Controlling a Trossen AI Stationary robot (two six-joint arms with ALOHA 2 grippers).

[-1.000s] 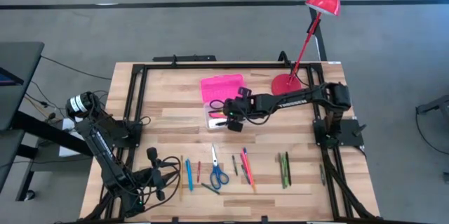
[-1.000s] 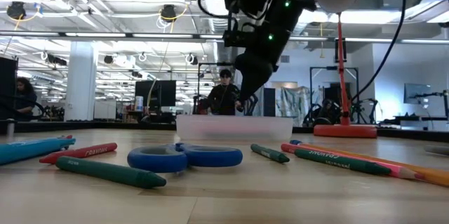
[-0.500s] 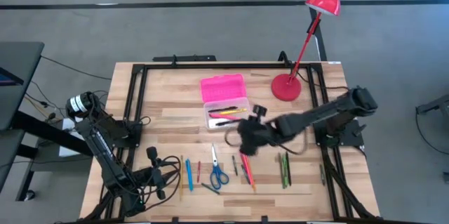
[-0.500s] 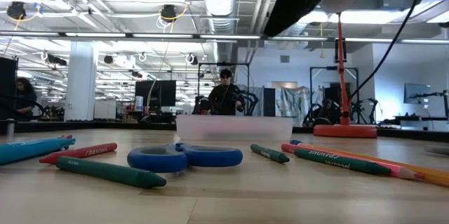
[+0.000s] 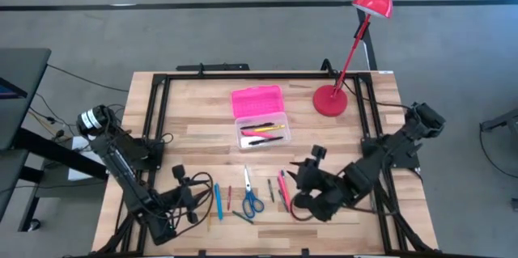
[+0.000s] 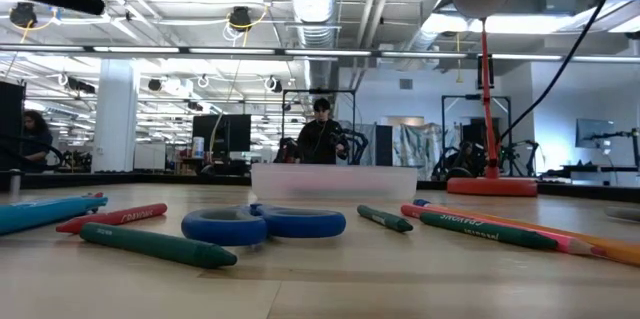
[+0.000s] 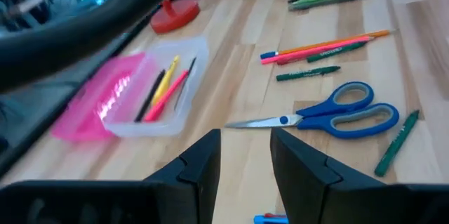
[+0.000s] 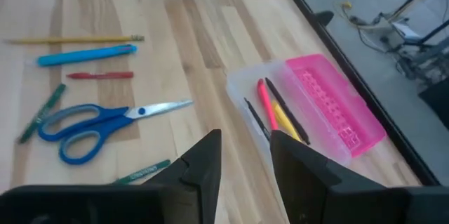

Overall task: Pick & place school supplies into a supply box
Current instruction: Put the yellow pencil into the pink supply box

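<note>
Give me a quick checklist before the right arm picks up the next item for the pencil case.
1. Right gripper empty, fingers apart: ok.
2. Pencil case open, pink lid flipped back: ok.
3. Room left in the case beside the pens already inside: ok.
4. Right gripper above the loose pens near the front edge: ok.
5. Scissors lying apart from the neighbouring pens: ok.
6. Left gripper waiting at the front left, clear of the right arm's path: ok.

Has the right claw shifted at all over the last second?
Yes. The right gripper left the clear box and came toward the table's front edge, now above the pens beside the scissors.
</note>
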